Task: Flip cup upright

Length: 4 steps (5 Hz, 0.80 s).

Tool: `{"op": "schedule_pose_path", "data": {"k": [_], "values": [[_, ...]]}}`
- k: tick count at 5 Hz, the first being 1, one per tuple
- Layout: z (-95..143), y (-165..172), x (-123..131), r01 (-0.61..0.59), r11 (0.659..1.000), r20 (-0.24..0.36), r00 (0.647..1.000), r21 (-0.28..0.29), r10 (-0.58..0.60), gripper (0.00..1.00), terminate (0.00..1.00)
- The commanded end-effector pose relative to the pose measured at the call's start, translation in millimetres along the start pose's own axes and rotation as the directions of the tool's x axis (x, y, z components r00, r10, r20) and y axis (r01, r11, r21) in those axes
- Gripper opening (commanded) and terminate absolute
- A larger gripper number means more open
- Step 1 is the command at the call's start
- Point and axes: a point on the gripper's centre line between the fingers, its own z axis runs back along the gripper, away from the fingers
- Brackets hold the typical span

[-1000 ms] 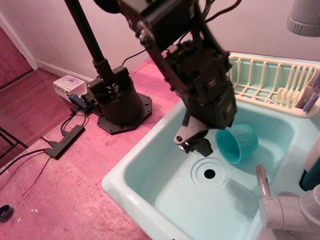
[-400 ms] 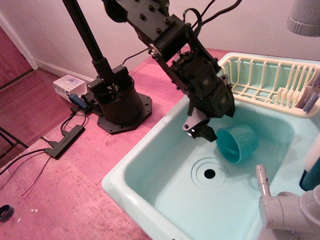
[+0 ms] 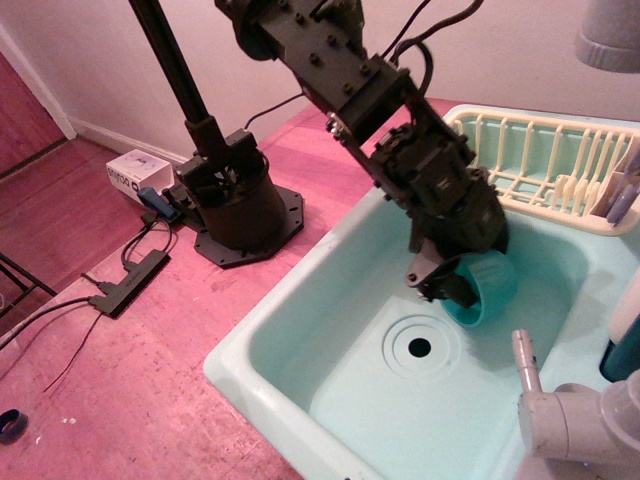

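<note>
sideways cup [image 3: 488, 287] in sink [image 3: 330, 370], gripper [image 3: 446, 285] at its mouth

The cup [image 3: 487, 288] is a small teal plastic mug, darker than the pale mint sink basin [image 3: 300, 330] it lies in. It rests on its side on the basin floor, toward the far right part of the basin, just beyond the round drain [image 3: 420, 347]. Its round rim faces the near left, and its tapered body points away toward the back wall. Much of its mouth is hidden; its handle is not visible.
</note>
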Motion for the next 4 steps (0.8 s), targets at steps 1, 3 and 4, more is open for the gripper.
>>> {"op": "schedule_pose_path", "data": {"k": [1, 3, 4], "values": [[14, 25, 32, -0.092, 0.993, 0.079, 0.993, 0.069, 0.087, 1.00, 0.00], [9, 2, 24, -0.154, 0.987, -0.041, 0.987, -0.043, 0.152, 0.00, 0.00], [10, -17, 17, -0.213, 0.966, -0.113, 0.974, -0.144, 0.198, 0.00, 0.00]]}}
